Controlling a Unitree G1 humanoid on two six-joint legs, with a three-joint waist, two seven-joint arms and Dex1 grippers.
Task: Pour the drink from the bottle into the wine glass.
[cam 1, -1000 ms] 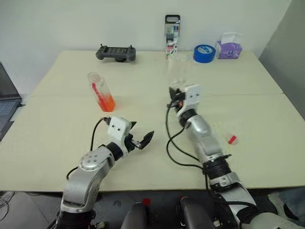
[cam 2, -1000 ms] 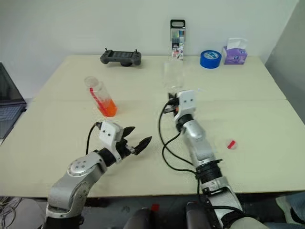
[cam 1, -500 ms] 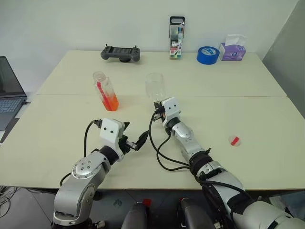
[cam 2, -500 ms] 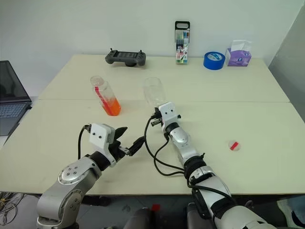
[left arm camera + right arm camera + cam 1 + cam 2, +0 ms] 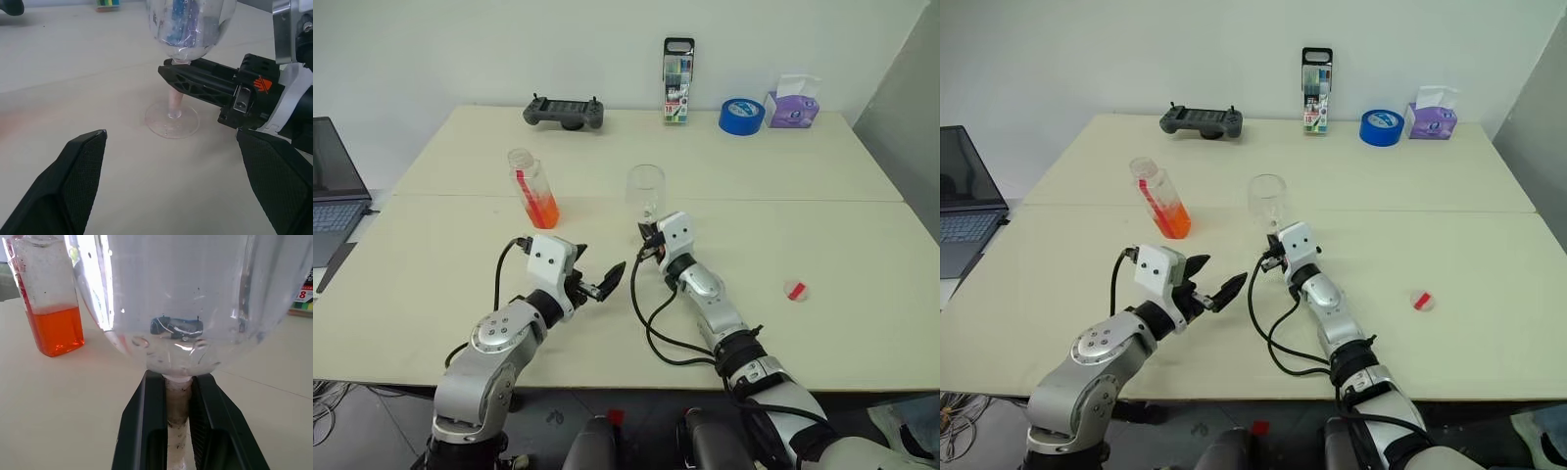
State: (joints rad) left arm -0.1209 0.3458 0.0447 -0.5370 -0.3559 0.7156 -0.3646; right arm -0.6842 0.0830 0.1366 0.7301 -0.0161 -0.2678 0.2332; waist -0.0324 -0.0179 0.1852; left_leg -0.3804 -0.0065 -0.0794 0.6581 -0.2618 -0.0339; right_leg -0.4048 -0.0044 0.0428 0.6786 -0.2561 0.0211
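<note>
A wide, pale cream table (image 5: 803,323) stands against a plain white wall (image 5: 460,49), its top made of two boards meeting at a seam that runs across the middle. Along the far edge sit a dark handheld controller (image 5: 564,112), an upright pack of coloured pens (image 5: 676,80), a roll of blue tape (image 5: 740,115) and a purple tissue box (image 5: 789,104). An open laptop (image 5: 331,186) rests on a separate surface off the left end, and a small red-and-white cap (image 5: 794,290) lies alone on the right part of the table. The bottle (image 5: 532,188) stands upright and uncapped near the seam on the left, with the orange-red drink (image 5: 55,329) filling its lower part. The wine glass (image 5: 645,194) stands upright near the middle of the table, its bowl empty and its foot down on the wood, and the right gripper (image 5: 178,431) is clamped around its stem just under the bowl. The left gripper (image 5: 600,284) hangs low over the table, just left of the glass, its fingers spread wide and holding nothing.
</note>
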